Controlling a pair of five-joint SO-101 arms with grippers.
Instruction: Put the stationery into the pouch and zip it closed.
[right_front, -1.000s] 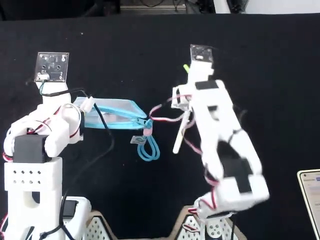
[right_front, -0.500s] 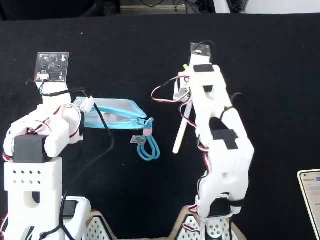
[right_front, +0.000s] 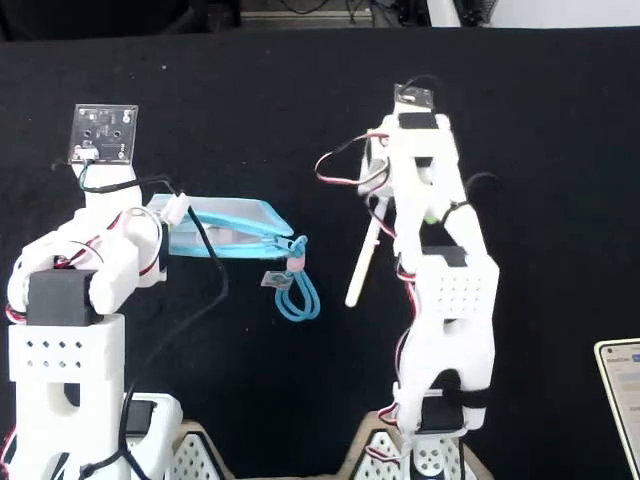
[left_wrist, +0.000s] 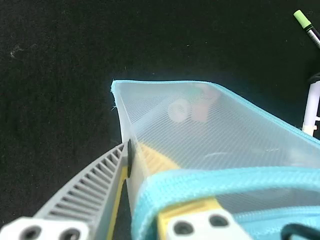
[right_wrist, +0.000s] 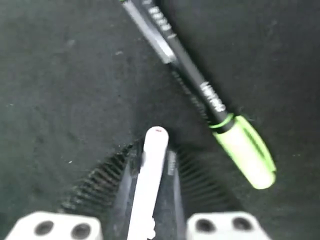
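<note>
Photographer: Swung upright since a second ago, the right arm (right_front: 455, 290) now stands tall at centre-right of the high view. Its right fingers (right_wrist: 107, 180) are closing on a slim white plastic pen (right_front: 364, 262), which slants down mid-frame over the black worktop (right_front: 200, 100).

Editor: And the pouch?

Photographer: Left of centre in the high view. The left fingers (left_wrist: 95, 192) pinch one corner of the translucent plastic pouch (left_wrist: 210, 135), right at its blue zip edge. A blue cord loop (right_front: 297, 295) trails from the far end. A black highlighter (right_wrist: 200, 95) with a lime-green cap lies on the worktop just beyond the pen's tip.

Editor: How will they handle?

Photographer: The pen looks light, stiff and slick, and gripped near one end it could swivel. The pouch looks thin and floppy, so it is best held by the firmer zip edge beside the mouth.
</note>
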